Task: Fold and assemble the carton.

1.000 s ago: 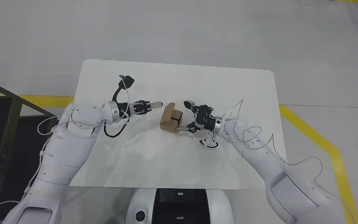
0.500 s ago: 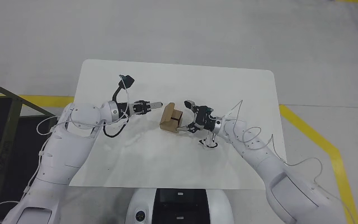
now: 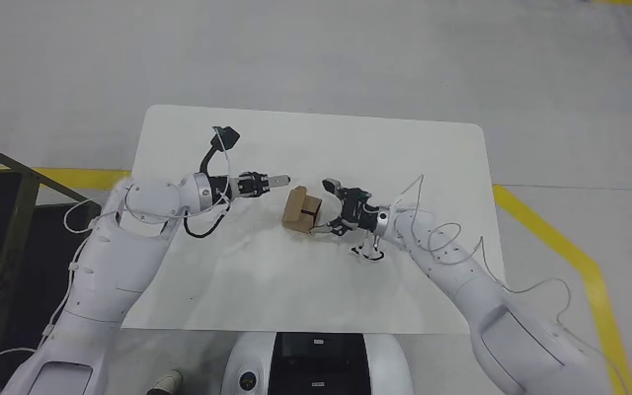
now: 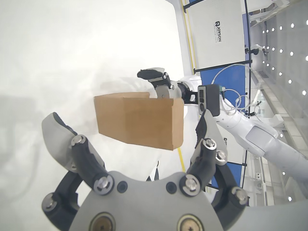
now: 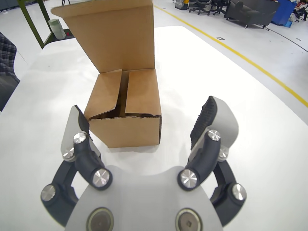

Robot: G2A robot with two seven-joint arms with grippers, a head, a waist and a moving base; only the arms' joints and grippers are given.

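Observation:
A small brown carton (image 3: pixel 303 207) stands mid-table with its lid flap (image 5: pixel 113 32) raised and two inner flaps (image 5: pixel 125 92) folded in over the opening. My right gripper (image 3: pixel 324 207) is open and straddles the carton's near end (image 5: pixel 130 131). One of its fingers (image 5: pixel 78 121) is at the carton's corner and the other finger (image 5: pixel 209 114) stands apart. My left gripper (image 3: pixel 278 181) is open and hovers just off the carton's opposite side (image 4: pixel 137 121), behind the raised lid, touching nothing.
The white table (image 3: pixel 415 158) has free room on all sides of the carton. A loose cable loop (image 3: pixel 370 252) lies by my right forearm. A green frame (image 3: pixel 20 197) stands off the table's left edge.
My left gripper has drifted slightly toward the table's far side. My right gripper has held its place by the carton. The carton has barely shifted.

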